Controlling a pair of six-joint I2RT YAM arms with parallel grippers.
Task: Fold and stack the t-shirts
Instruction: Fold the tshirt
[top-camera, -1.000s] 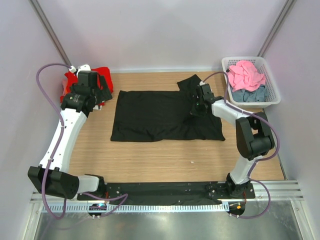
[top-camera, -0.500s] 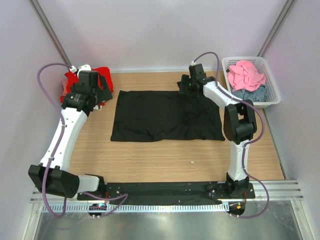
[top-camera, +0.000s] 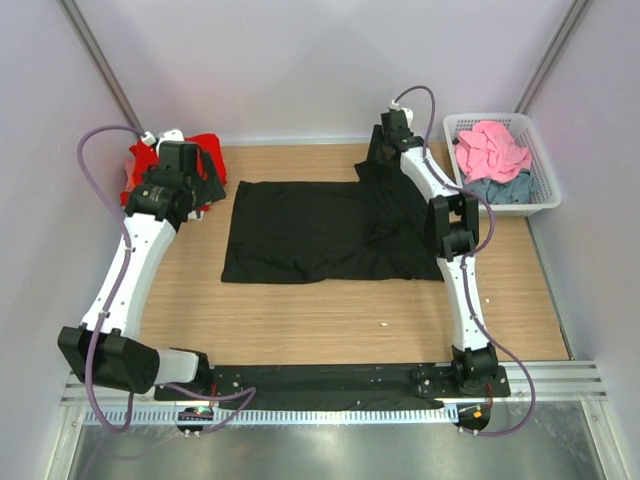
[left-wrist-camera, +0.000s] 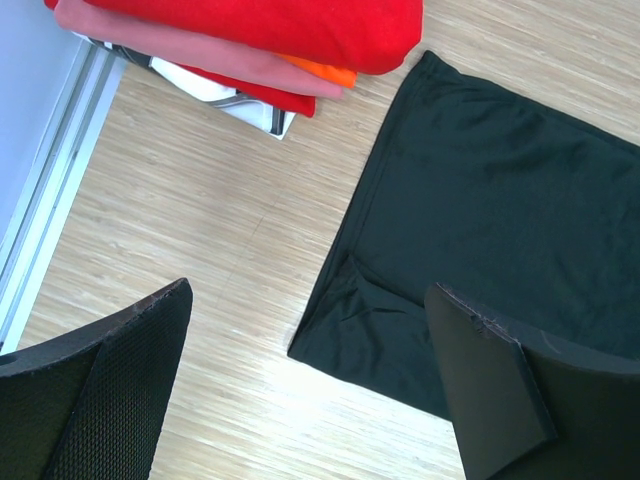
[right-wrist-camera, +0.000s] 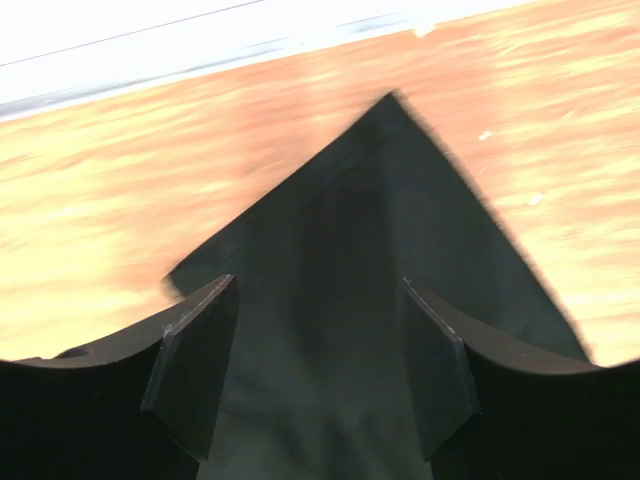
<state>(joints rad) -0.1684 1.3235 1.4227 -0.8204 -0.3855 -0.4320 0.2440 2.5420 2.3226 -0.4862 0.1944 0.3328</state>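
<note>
A black t-shirt (top-camera: 330, 230) lies spread flat in the middle of the wooden table, one sleeve (top-camera: 372, 170) sticking out at its far right corner. My right gripper (top-camera: 378, 152) hovers over that sleeve. In the right wrist view the right gripper (right-wrist-camera: 318, 340) is open, and the pointed black sleeve (right-wrist-camera: 370, 200) lies below it, ungripped. My left gripper (top-camera: 190, 185) hangs beside a stack of folded t-shirts, red on top (top-camera: 205, 150). In the left wrist view the left gripper (left-wrist-camera: 310, 390) is open and empty above bare wood, between the stack (left-wrist-camera: 250, 25) and the black t-shirt (left-wrist-camera: 480, 230).
A white lattice basket (top-camera: 540, 190) at the far right holds a crumpled pink t-shirt (top-camera: 490, 148) and a grey-blue one (top-camera: 495, 190). Walls close in at the back and both sides. The arm bases sit on a black rail (top-camera: 330, 380) at the near edge.
My right arm has swung from over the black t-shirt's right side to the far edge above the sleeve, and its jaws have opened. The left arm has not moved.
</note>
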